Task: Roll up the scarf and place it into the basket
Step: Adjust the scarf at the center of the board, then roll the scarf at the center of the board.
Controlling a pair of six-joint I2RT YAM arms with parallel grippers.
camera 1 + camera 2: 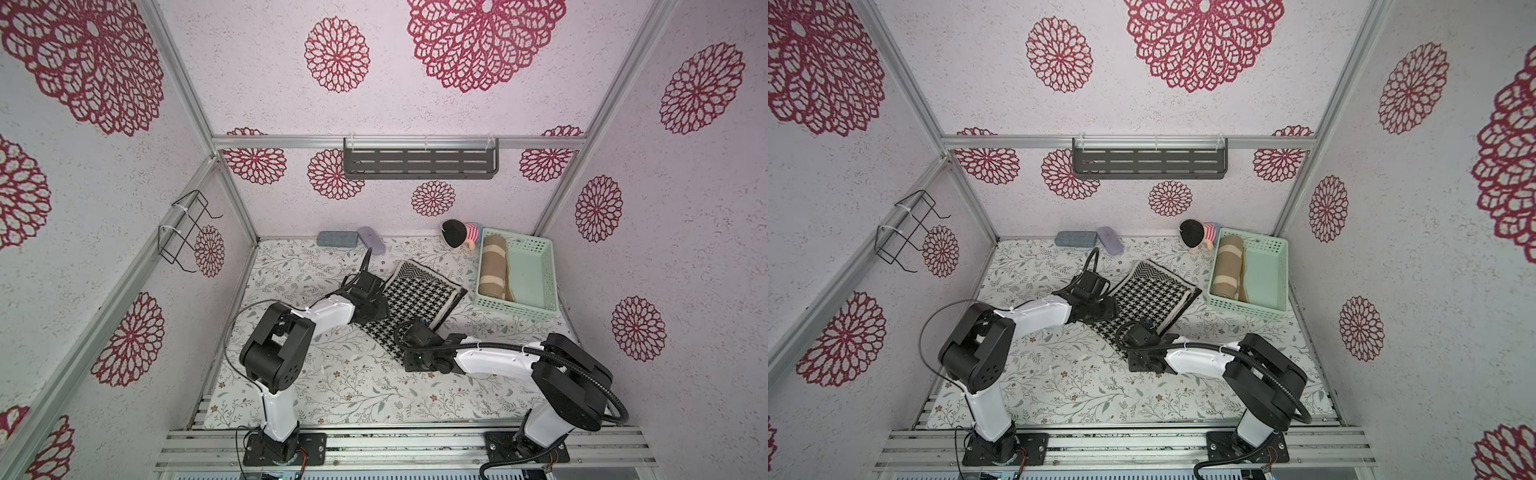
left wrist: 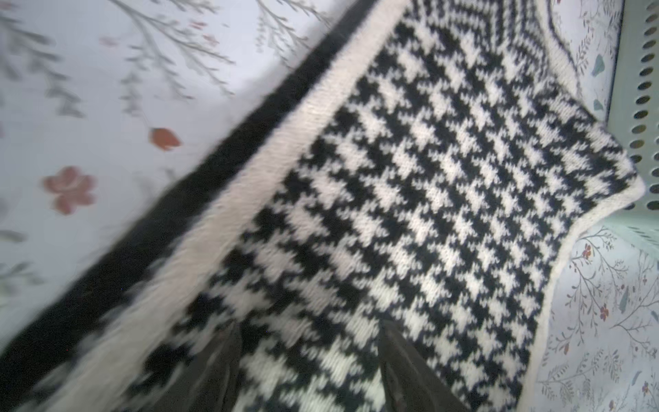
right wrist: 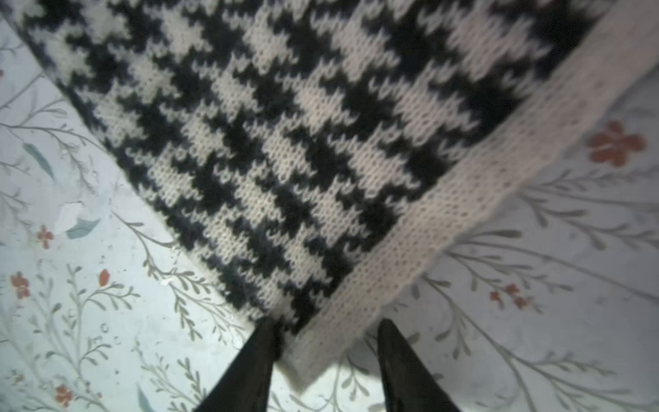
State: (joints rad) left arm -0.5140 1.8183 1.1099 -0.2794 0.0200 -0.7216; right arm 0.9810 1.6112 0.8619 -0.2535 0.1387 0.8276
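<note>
Scarf (image 1: 415,297), black-and-white houndstooth, lies flat at frame centre in both top views, just left of the mint basket (image 1: 515,311). Note the tan striped roll (image 1: 492,266) along the basket's left wall. Verify the left gripper (image 2: 310,328): fingers spread over the scarf's left edge. Verify the right gripper (image 3: 326,323): fingers spread astride the scarf's lowest corner, gripping nothing.

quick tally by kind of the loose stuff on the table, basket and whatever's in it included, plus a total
scarves: 2 (houndstooth scarf spread on the table, rolled tan scarf in the basket)
basket: 1
cases: 2 (grey case, lilac case)
doll: 1
total: 6
</note>
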